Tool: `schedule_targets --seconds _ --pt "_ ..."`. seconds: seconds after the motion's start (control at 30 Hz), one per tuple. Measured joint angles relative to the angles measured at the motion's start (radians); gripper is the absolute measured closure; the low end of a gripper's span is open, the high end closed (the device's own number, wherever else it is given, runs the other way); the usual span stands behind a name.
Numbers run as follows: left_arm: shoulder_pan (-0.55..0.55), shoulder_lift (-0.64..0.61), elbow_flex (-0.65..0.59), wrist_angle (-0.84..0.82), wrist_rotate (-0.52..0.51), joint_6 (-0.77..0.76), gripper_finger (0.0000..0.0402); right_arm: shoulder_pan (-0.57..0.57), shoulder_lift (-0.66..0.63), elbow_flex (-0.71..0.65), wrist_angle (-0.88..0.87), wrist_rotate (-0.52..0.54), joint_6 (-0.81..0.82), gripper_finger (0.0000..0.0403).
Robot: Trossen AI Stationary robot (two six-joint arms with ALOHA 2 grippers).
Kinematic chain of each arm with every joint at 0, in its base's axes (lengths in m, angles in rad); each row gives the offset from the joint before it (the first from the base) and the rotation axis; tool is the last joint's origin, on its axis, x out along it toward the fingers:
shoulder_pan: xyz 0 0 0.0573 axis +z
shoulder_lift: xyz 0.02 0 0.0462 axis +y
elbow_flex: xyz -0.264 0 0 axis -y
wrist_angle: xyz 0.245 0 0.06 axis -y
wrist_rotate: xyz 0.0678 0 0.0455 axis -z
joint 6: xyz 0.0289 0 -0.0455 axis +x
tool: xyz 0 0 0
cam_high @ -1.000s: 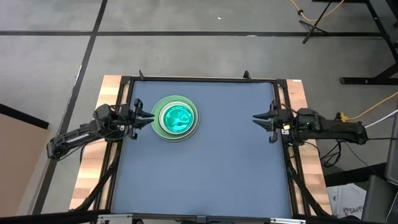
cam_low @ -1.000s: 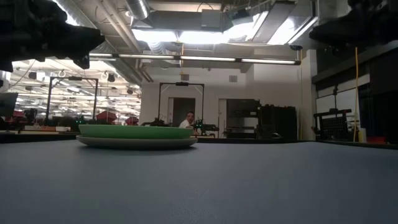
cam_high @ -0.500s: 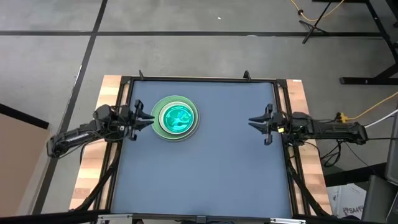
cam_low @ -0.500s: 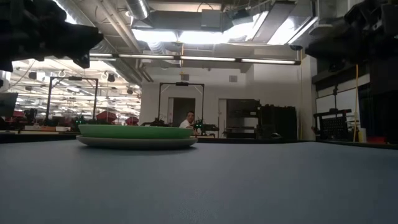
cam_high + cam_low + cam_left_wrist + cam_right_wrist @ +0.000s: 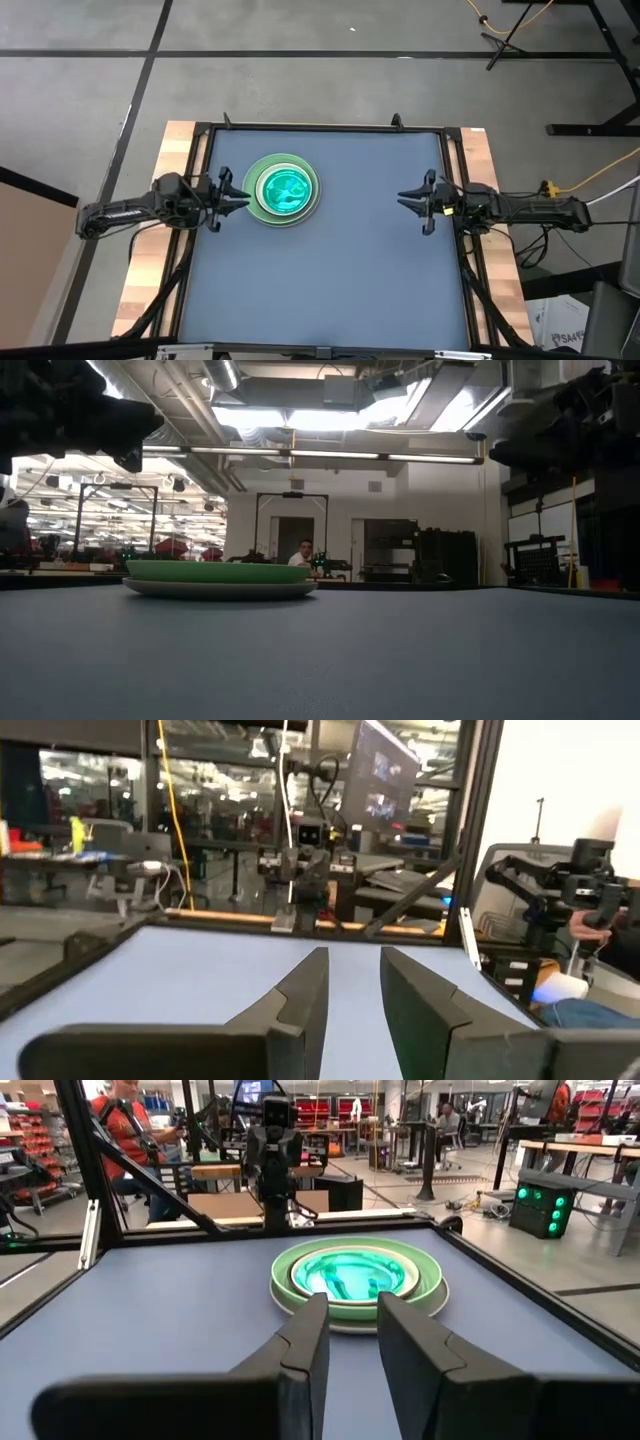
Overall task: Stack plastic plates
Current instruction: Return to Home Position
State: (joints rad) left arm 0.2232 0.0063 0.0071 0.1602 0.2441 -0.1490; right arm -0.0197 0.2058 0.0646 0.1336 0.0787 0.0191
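Left gripper (image 5: pixel 243 197) and right gripper (image 5: pixel 403 197) point inward, both apparently slightly parted.

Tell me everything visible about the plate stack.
The plate stack sits level on the table's left half. A grey plate is lowest, a light green one nests on it, and smaller translucent green and blue ones fill its middle; any others are hidden. All look glossy plastic. Only the table touches it; the left end effector hangs beside it.

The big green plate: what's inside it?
See-through bluish-green small plates sit nested inside the light green plate. Whatever lies beneath them is covered.
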Motion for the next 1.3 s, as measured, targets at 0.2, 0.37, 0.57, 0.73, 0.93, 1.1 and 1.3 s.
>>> schedule_targets --seconds 0.2,0.37,0.57,0.73,0.93,1.1,1.3 --pt "-0.06 0.0 0.0 -0.052 -0.121 0.002 0.0315 0.0 0.0 -0.056 0.066 0.0 0.001 0.0322" --pt "-0.089 0.0 0.0 -0.093 -0.157 0.024 0.0314 0.0 0.001 -0.058 0.08 0.007 -0.006 0.0322" --pt "-0.107 0.0 0.0 -0.133 -0.159 0.082 0.0315 0.0 0.001 -0.058 0.073 0.008 -0.024 0.0322" --pt "-0.106 0.0 0.0 -0.134 -0.16 0.135 0.0315 0.0 0.001 -0.058 0.072 0.008 -0.025 0.0322" --pt "-0.106 0.025 0.0 -0.136 -0.16 0.108 0.0315 0.0 0.001 -0.058 0.029 0.008 -0.025 0.0322" --pt "-0.106 0.066 0.0 -0.143 -0.197 0.095 0.0314 0.0 0.001 -0.058 -0.009 0.008 -0.025 0.0322" --pt "-0.106 0.082 0.0 -0.144 -0.201 0.073 0.0315 0.0 0.001 -0.058 -0.016 0.008 -0.025 0.0322"
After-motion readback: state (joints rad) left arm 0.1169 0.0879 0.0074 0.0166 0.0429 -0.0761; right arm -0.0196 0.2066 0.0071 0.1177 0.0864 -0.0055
